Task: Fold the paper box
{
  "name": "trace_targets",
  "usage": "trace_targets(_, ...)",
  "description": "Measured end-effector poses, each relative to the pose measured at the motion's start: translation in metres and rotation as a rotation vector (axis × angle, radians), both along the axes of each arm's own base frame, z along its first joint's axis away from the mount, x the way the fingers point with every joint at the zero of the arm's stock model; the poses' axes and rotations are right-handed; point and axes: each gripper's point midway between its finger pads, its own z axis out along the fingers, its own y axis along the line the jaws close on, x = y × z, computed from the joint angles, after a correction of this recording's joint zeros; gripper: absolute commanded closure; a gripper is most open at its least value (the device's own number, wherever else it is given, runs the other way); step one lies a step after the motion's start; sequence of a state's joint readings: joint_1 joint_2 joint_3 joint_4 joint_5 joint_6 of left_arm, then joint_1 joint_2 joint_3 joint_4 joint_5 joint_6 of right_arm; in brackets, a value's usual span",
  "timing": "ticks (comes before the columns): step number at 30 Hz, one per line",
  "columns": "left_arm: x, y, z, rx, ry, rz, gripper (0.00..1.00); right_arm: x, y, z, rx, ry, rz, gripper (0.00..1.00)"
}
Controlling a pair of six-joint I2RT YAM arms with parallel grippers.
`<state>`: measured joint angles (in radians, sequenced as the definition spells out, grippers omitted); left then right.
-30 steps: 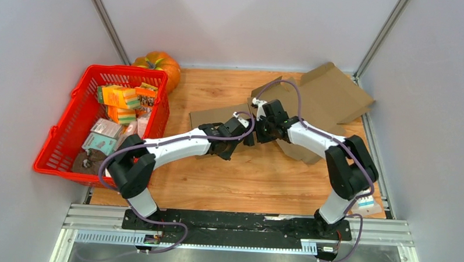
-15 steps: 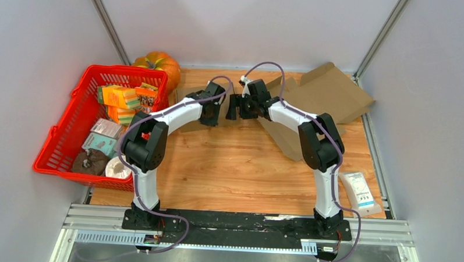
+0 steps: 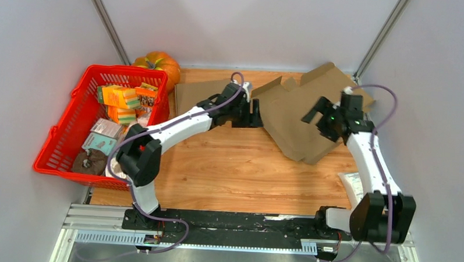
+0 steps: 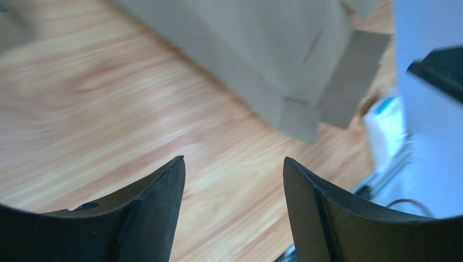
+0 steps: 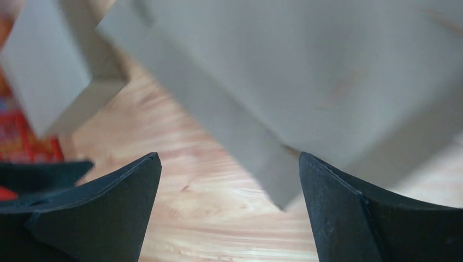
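Top external view: the paper box (image 3: 294, 118) lies opened out flat toward the far right corner of the table (image 3: 234, 172), with one flap reaching the right edge. The left gripper (image 3: 257, 115) sits at the box's left edge with its fingers apart and nothing held; the left wrist view shows only bare wood in the gap. The right gripper (image 3: 316, 115) hovers over the box's right part, spread wide and empty too. Both wrist views are smeared with blur, so the cardboard there is just a grey-brown slab. A second brown panel (image 3: 191, 94) shows behind the left arm. Whether it joins the box I can't tell, because the arm covers the seam. At the right edge a white packet (image 3: 356, 190) peeks out from behind the right arm, its blue label too small to read. The same goes for the print on the cartons (image 3: 120, 96) in the red basket (image 3: 57, 142) at the left edge, with a pumpkin (image 3: 160, 64) in the far left corner. The near half of the table is open wood.
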<state>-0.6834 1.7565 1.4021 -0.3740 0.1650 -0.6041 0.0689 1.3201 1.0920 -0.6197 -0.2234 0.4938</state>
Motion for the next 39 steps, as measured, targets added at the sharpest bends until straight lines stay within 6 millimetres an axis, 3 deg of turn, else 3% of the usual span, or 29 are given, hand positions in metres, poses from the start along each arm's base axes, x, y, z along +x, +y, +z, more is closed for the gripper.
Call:
trace_targets(2, -0.004, -0.038, -0.001, -0.093, 0.062, 0.030, 0.25, -0.016, -0.046, -0.002, -0.002, 0.013, -0.164, 0.00)
trace_targets(3, -0.002, -0.052, -0.007, -0.134, 0.088, 0.055, 0.25, -0.026, -0.053, -0.002, 0.001, 0.020, -0.194, 0.00)
trace_targets(6, 0.006, -0.072, -0.040, -0.218, 0.168, 0.190, 0.25, -0.047, -0.042, 0.011, 0.023, -0.011, -0.169, 0.00)
trace_targets(11, 0.025, -0.075, -0.102, -0.282, 0.262, 0.413, 0.25, -0.060, -0.034, 0.046, 0.036, -0.136, -0.139, 0.00)
trace_targets(12, 0.031, -0.082, -0.109, -0.326, 0.273, 0.446, 0.29, -0.061, -0.035, 0.049, 0.033, -0.150, -0.137, 0.00)
trace_targets(14, 0.048, -0.093, -0.103, -0.405, 0.239, 0.480, 0.41, -0.061, -0.035, 0.051, 0.027, -0.157, -0.133, 0.00)
trace_targets(15, 0.052, -0.097, -0.102, -0.429, 0.226, 0.490, 0.59, -0.060, -0.035, 0.050, 0.026, -0.154, -0.131, 0.00)
trace_targets(18, 0.063, -0.107, -0.107, -0.483, 0.188, 0.525, 0.87, -0.058, -0.033, 0.044, 0.033, -0.129, -0.119, 0.00)
trace_targets(21, 0.066, -0.107, -0.117, -0.474, 0.163, 0.539, 0.95, -0.056, -0.028, 0.044, 0.048, -0.127, -0.092, 0.00)
trace_targets(24, 0.067, -0.106, -0.112, -0.437, 0.118, 0.499, 1.00, -0.051, -0.024, 0.049, 0.056, -0.141, -0.057, 0.00)
trace_targets(27, 0.069, -0.093, -0.090, -0.360, 0.035, 0.431, 1.00, -0.041, -0.020, 0.062, 0.029, -0.180, 0.002, 0.00)
trace_targets(29, 0.069, -0.082, -0.059, -0.327, -0.018, 0.356, 1.00, -0.034, -0.015, 0.077, -0.002, -0.224, 0.056, 0.00)
trace_targets(31, 0.066, -0.065, -0.016, -0.305, -0.065, 0.260, 1.00, -0.030, -0.004, 0.094, -0.026, -0.276, 0.132, 0.00)
trace_targets(35, 0.054, -0.010, 0.075, -0.246, -0.177, 0.070, 1.00, -0.026, 0.022, 0.124, -0.072, -0.396, 0.294, 0.00)
trace_targets(39, 0.020, 0.056, 0.126, -0.111, -0.285, -0.059, 1.00, -0.022, 0.055, 0.163, -0.138, -0.548, 0.479, 0.00)
